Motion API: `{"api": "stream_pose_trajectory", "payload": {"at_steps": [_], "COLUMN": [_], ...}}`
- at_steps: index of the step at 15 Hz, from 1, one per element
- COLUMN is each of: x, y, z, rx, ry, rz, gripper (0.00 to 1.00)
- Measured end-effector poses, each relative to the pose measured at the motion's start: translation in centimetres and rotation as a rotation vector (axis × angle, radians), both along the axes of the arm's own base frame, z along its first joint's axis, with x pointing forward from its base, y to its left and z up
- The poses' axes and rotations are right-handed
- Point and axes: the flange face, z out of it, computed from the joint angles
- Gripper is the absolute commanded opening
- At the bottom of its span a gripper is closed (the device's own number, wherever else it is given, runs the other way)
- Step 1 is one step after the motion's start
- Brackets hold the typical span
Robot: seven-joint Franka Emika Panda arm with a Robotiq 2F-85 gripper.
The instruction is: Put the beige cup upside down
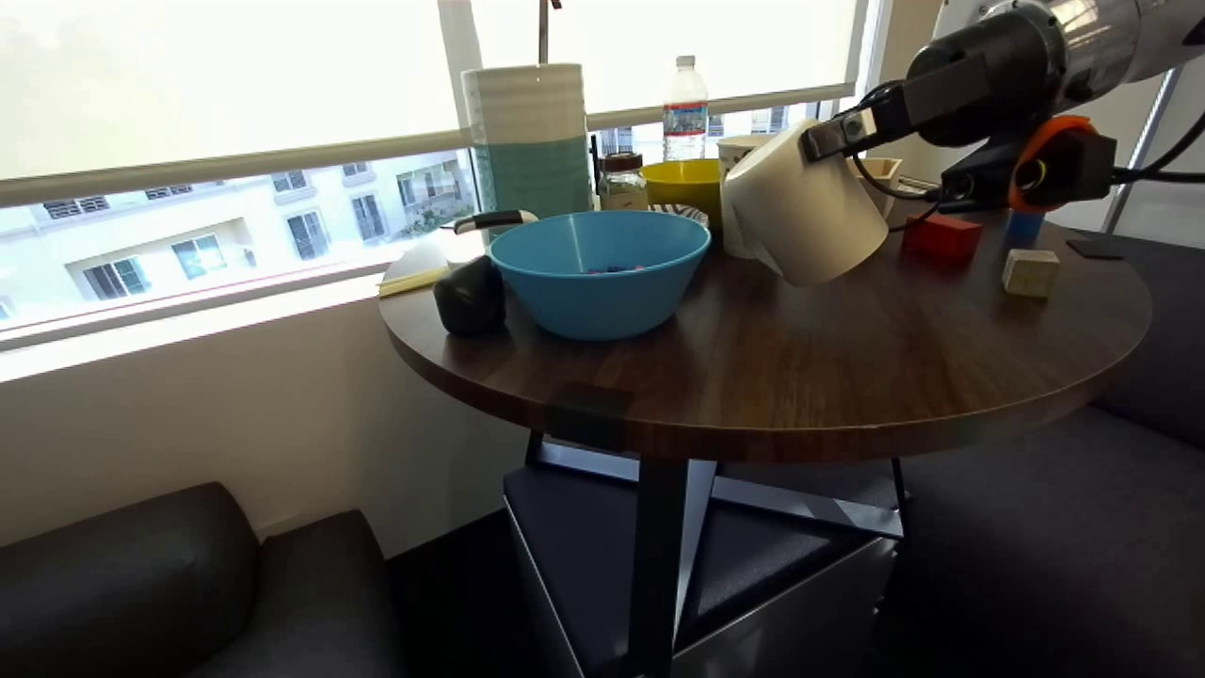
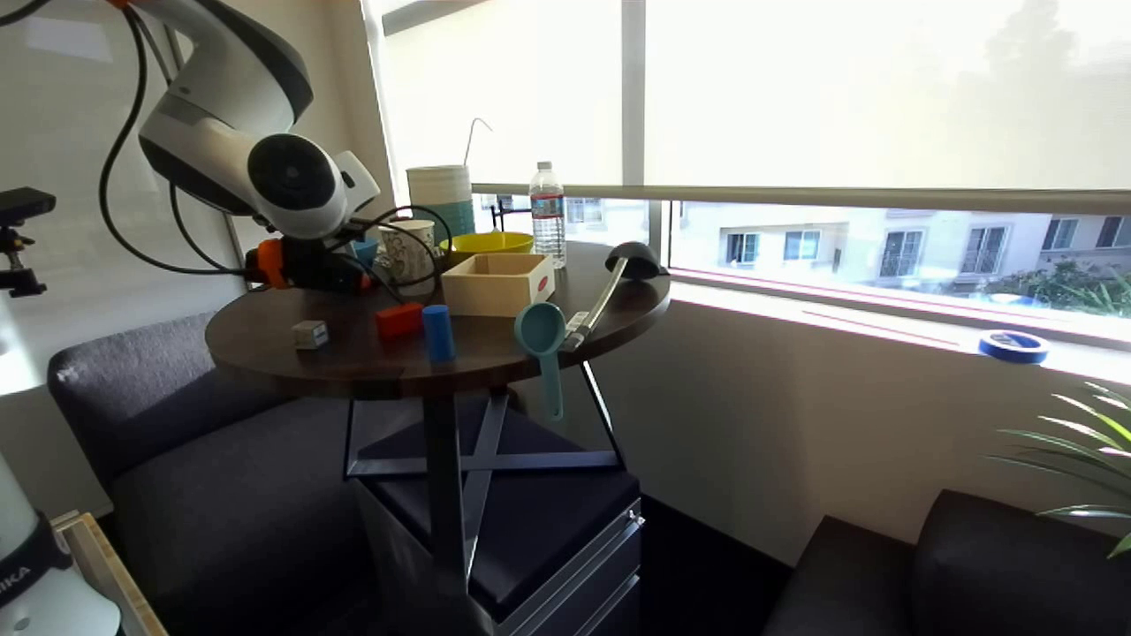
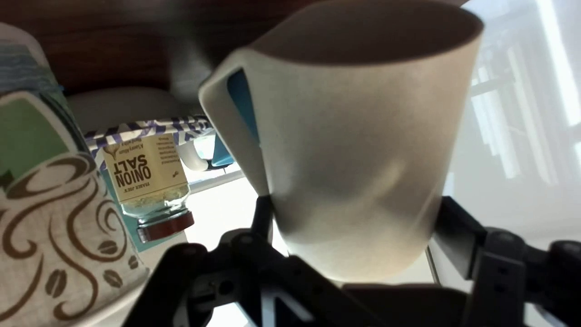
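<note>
The beige cup [image 3: 363, 150] is held in the air by my gripper [image 3: 355, 213], whose black fingers [image 3: 458, 231] press its two sides near the base. Its mouth points toward the table at the top of the wrist view, and a flat handle [image 3: 231, 122] sticks out on the left. In an exterior view the beige cup [image 1: 811, 202] hangs tilted over the wooden table [image 1: 791, 367], rim end low, one finger [image 1: 828, 138] showing on its upper side. The arm hides the cup in an exterior view where the gripper's dark body [image 2: 331, 269] shows.
A patterned cup [image 3: 59, 240] stands close beside the held cup. Nearby are a blue bowl [image 1: 600, 282], a yellow bowl [image 1: 680, 179], an onion salt jar [image 3: 147, 177] and a bottle [image 1: 685, 118]. A wooden box [image 2: 497, 287], red block [image 1: 941, 237], blue cylinder [image 2: 438, 333] and small cube [image 1: 1030, 273] also stand there.
</note>
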Motion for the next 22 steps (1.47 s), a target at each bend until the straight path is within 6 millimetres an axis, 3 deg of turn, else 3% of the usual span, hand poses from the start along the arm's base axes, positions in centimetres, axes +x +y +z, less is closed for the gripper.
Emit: {"api": "stream_pose_trajectory", "payload": {"at_steps": [9, 22], "x": [-0.1, 0.0], "y": [0.1, -0.7], "z": [-3.4, -3.4], "rx": [0.114, 0.120], "ry": [0.047, 0.045], "rz": [0.081, 0.065], "gripper": [0.62, 0.62]}}
